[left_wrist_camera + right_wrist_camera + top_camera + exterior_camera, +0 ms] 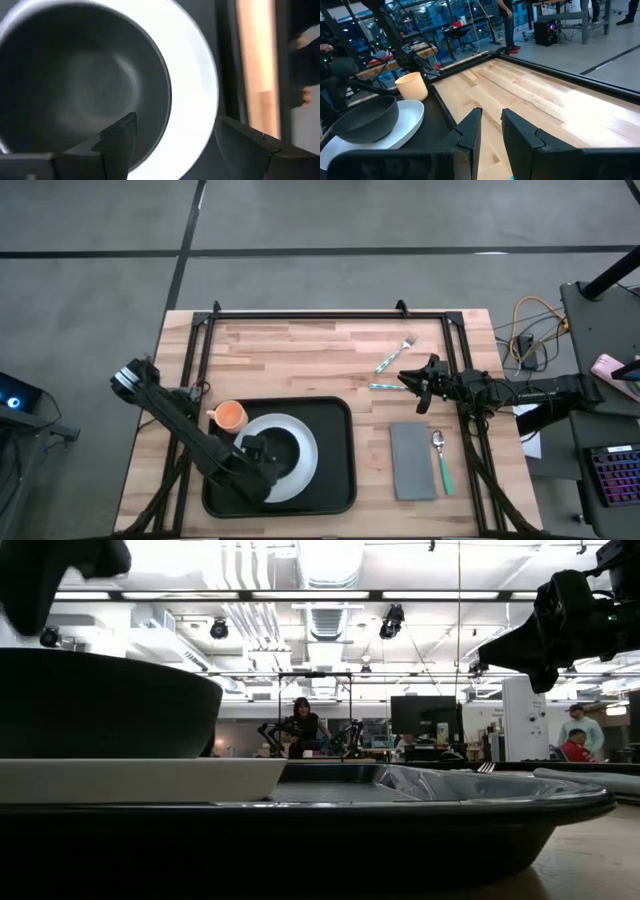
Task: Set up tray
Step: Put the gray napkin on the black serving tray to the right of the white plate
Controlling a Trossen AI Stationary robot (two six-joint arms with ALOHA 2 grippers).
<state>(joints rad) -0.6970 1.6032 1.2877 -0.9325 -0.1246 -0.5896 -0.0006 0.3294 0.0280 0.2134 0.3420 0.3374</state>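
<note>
The black tray [340,480] lies at the table's near left. On it rests a white plate [305,455], and a dark bowl [85,85] stands on the plate. An orange cup [230,416] stands in the tray's far left corner. My left gripper [172,140] hangs open above the bowl's rim, one finger over the bowl's hollow and one over the plate [200,90], clear of both. My right gripper [491,125] hovers level over the table's right half near the knife, with a narrow empty gap between its fingers.
A grey napkin [412,462] lies right of the tray with a green-handled spoon [441,462] beside it. A fork [397,352] and a knife [385,387] lie farther back. Black frame rails [330,313] run along the table's far and side edges.
</note>
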